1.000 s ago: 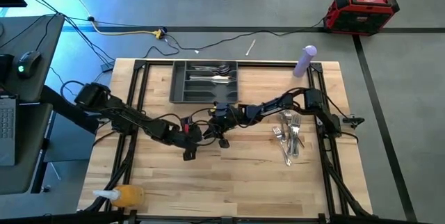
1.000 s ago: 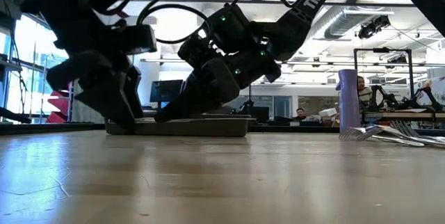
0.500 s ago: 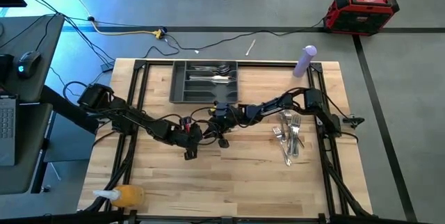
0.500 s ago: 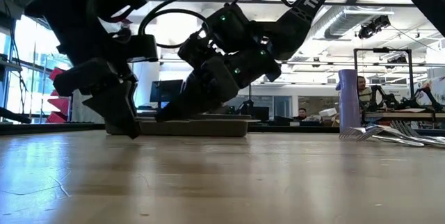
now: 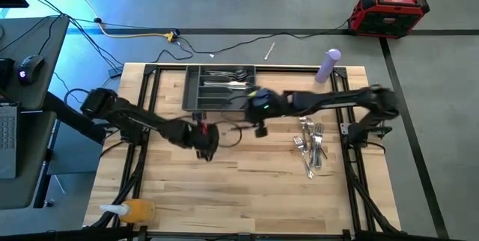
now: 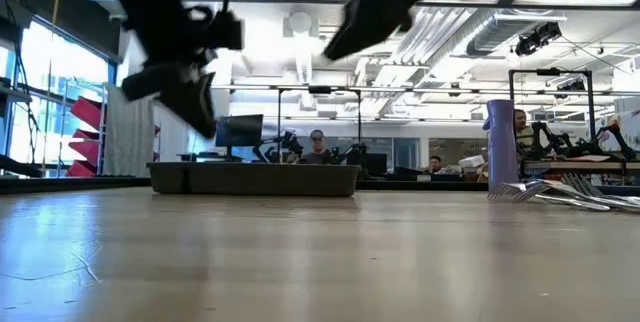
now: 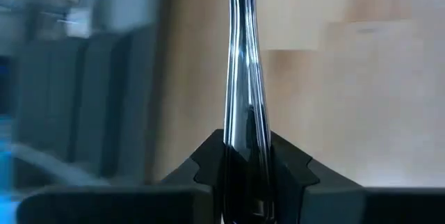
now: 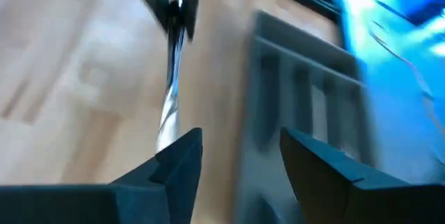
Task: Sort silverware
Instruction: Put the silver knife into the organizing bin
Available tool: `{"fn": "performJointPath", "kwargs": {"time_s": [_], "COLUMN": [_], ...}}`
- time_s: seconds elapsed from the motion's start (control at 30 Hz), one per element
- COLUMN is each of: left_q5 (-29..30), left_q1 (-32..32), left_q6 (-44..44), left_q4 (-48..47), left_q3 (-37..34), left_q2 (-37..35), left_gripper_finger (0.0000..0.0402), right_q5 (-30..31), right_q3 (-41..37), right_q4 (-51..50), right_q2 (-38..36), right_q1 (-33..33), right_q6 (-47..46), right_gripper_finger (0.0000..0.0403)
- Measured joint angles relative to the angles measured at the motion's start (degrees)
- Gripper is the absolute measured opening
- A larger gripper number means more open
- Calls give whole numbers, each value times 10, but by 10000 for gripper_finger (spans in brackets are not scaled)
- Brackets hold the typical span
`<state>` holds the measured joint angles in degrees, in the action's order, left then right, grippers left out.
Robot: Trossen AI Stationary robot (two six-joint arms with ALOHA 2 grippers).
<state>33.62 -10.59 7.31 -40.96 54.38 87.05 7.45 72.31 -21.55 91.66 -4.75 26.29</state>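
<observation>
My left gripper [image 7: 247, 147] is shut on one slim shiny piece of silverware [image 7: 243, 64]; spoon, fork or knife, I cannot tell. In the high view this gripper [image 5: 204, 142] hangs over the table's middle, near of the dark grey tray [image 5: 196, 91]. My right gripper [image 8: 240, 147] stands open with nothing between its fingers, higher up and to the right [image 5: 260, 125]. Its wrist view looks at the held piece [image 8: 170, 106]. A pile of silverware [image 5: 310, 145] lies on the table's right half. More pieces [image 5: 224, 80] lie in the tray. My left gripper pinches the piece's flat handle [image 7: 245, 130] between its two fingers. The piece runs on in line with the fingers, and its far end leaves the wrist picture. In the low view the gripper [image 6: 195, 112] hangs well above the table, so the piece is lifted clear.
A purple bottle [image 5: 328, 65] stands at the far right corner. An orange thing [image 5: 138, 211] lies at the near left corner. Bare wood lies across the near half of the table. Cables and a red case [image 5: 389, 9] lie on the floor beyond.
Both grippers were low together at the table's middle. My left gripper has risen off the table with the piece. My right gripper has drawn away from it, up and toward the far right.
</observation>
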Motion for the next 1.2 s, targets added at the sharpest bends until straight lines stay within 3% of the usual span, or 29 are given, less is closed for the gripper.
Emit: {"fn": "performJointPath", "kwargs": {"time_s": [0.17, 0.37, 0.47, 0.63, 0.8, 0.97, 1.1, 1.2], "left_q5": [61, 48, 18, -11, -25, -21, 1, -17], "left_q1": [109, 276, 342, 402, 416, 414, 410, 400], "left_q6": [-187, -477, -544, -602, -624, -625, -575, -474], "left_q4": [-75, -30, 6, 27, 53, 84, 66, 23], "left_q3": [65, 97, 97, 97, 97, 101, 138, 177], "left_q2": [-29, -20, -3, 35, 77, 109, 105, 78], "left_gripper_finger": [52, 52, 52, 64, 110, 125, 136, 140], "right_q5": [80, 120, 121, 139, 162, 164, 159, 144], "right_q3": [0, 0, 0, -1, -1, -1, -1, -1], "right_q4": [-105, -150, -153, -169, -171, -171, -194, -237], "right_q2": [-93, -150, -159, -162, -162, -162, -162, -163], "right_q1": [-4, -3, 4, 20, 29, 30, 29, 33], "right_q6": [-36, -70, -72, -74, -72, -73, -82, -96], "right_gripper_finger": [147, 125, 123, 123, 123, 123, 123, 123]}}
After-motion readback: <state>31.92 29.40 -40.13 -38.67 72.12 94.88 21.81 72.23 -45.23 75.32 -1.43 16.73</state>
